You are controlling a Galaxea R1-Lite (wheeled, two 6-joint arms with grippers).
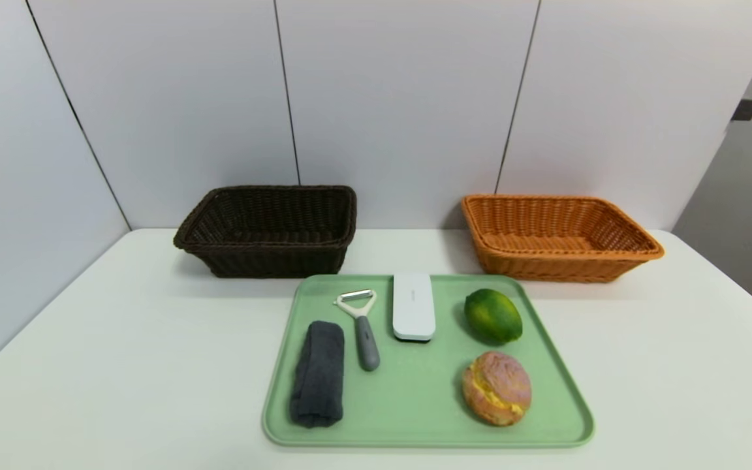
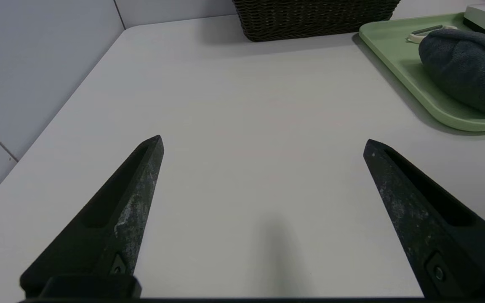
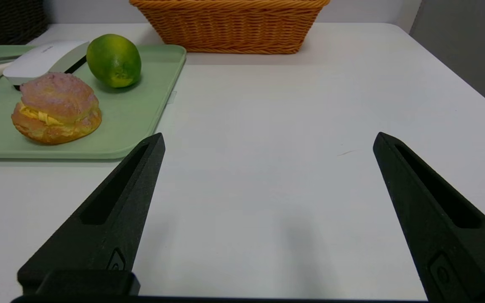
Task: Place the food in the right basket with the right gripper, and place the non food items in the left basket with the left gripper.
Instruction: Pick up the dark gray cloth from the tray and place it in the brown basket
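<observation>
- left gripper: parked low over bare white table, off the tray's left edge, jaws spread wide, nothing between them. Not seen in head view.
- right gripper: parked same way over bare table off the tray's right edge, jaws spread wide, holding nothing.
- green tray: flat on the table, centre, near long edge toward the robot; all five loose items on it.
- dark grey rolled towel: tray's near-left corner, lying lengthwise along the left edge.
- cream-filled bun: tray's near-right part, close to the right edge, apart from the rest.
- peeler: just right of the towel, grey handle toward near edge, white head toward far edge; whether it touches the towel, cannot tell.
- white flat case: middle of the tray's far edge, just right of the peeler, not touching it.
- green lime-like fruit: tray's far-right corner, beyond the bun, clear gap between them.
- dark brown basket: far-left on the table, beyond the tray's far-left corner, against the back wall; nothing visible inside.
- orange basket: far-right, beyond the tray's far-right corner; nothing visible inside.
</observation>
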